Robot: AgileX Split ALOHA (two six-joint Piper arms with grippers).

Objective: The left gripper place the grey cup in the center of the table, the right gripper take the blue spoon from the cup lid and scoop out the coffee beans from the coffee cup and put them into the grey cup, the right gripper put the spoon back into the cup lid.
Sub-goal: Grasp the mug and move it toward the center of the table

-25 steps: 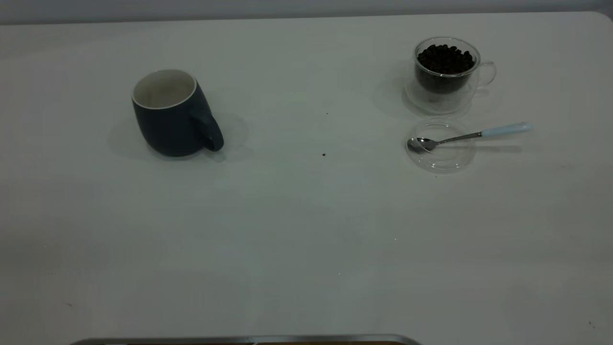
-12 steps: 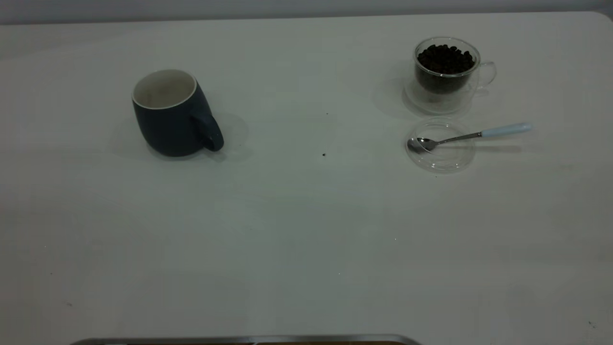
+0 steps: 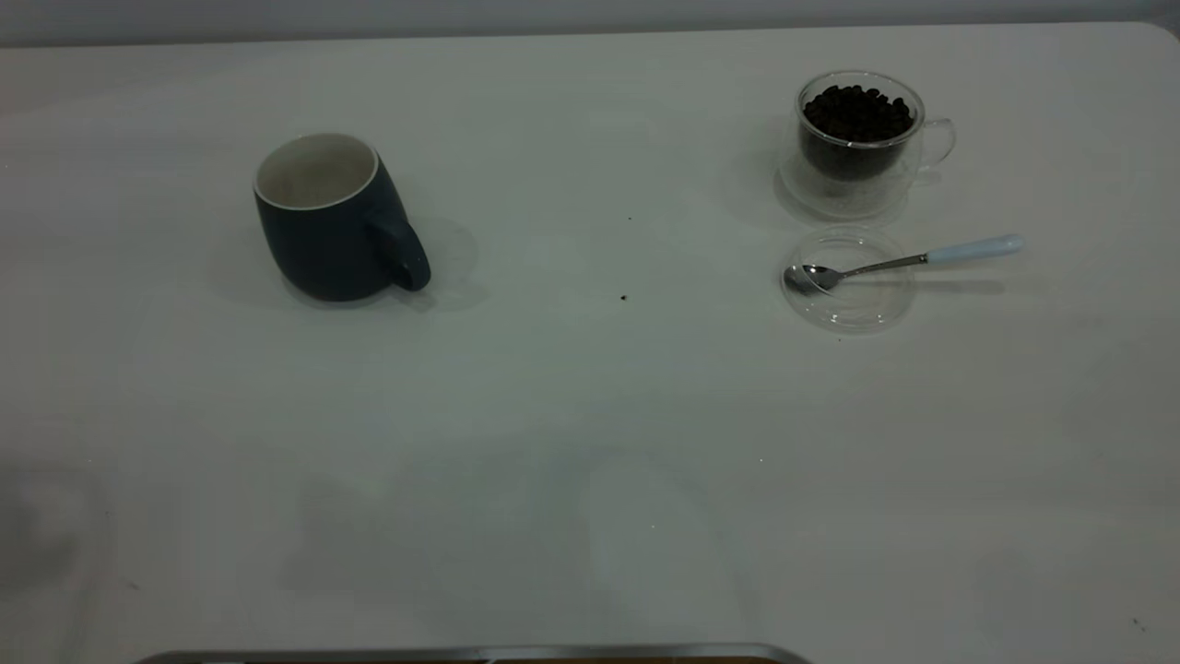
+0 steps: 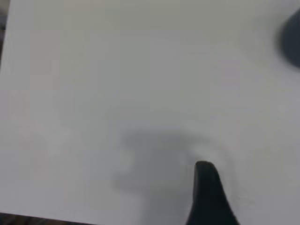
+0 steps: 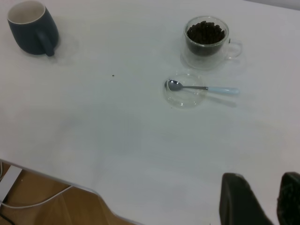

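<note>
The grey cup (image 3: 327, 221) stands at the table's left with its handle toward the middle; it also shows in the right wrist view (image 5: 33, 27). At the far right is the glass coffee cup (image 3: 857, 138) full of coffee beans (image 3: 857, 112). Just in front of it lies the clear cup lid (image 3: 846, 286), with the blue-handled spoon (image 3: 908, 261) resting across it, bowl in the lid. Neither gripper appears in the exterior view. My left gripper (image 4: 253, 176) shows one dark finger (image 4: 207, 190) over bare table. My right gripper (image 5: 262, 180) hangs open near the table's front edge, far from the spoon (image 5: 201, 87).
Two tiny dark specks (image 3: 623, 298) lie near the table's middle. The table's front edge (image 5: 70, 185) shows in the right wrist view, with a cable (image 5: 33, 202) and wooden floor below it. A dark blur (image 4: 291, 33) sits at the rim of the left wrist view.
The cups, lid and spoon have stayed put. Faint shadows have spread across the near part of the table in the exterior view.
</note>
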